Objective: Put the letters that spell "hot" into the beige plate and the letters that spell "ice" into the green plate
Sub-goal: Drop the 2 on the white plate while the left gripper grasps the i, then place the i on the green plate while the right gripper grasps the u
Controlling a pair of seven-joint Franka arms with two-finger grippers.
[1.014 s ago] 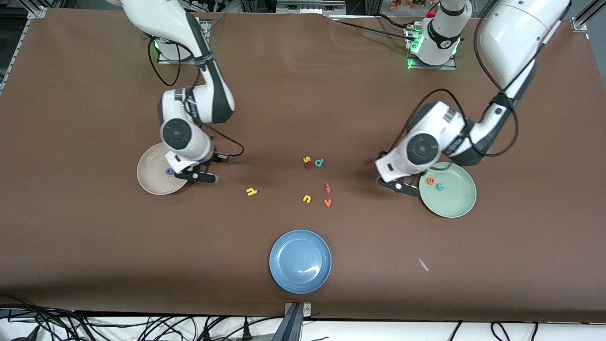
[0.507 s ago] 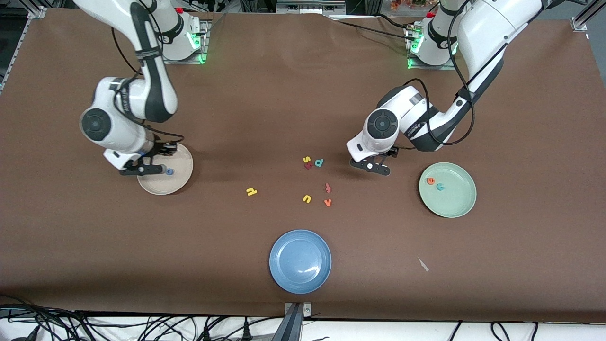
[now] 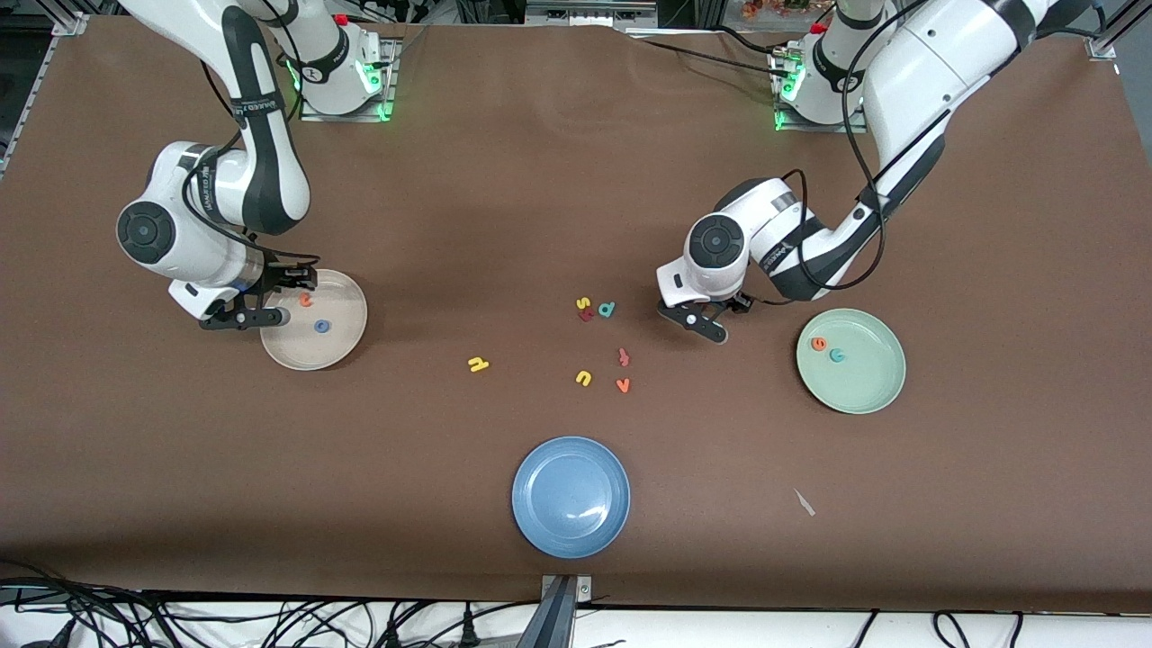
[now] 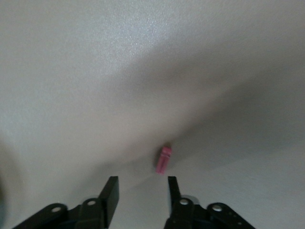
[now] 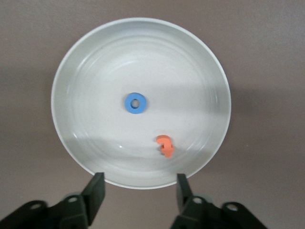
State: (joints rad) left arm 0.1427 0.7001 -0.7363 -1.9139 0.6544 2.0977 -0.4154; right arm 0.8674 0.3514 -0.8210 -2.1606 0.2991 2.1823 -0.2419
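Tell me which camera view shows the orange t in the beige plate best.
The right wrist view: it looks straight down on the orange t lying in the beige plate beside the blue o. The front view shows the t only as a tiny speck. The left wrist view misses it entirely.

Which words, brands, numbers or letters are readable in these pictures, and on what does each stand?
"s": small yellow foam letter mid-table.
"d": small teal foam letter beside it.
"v": small orange foam letter.
"o": small blue foam ring in the round beige plate.
Arm-link printing: too small to read.
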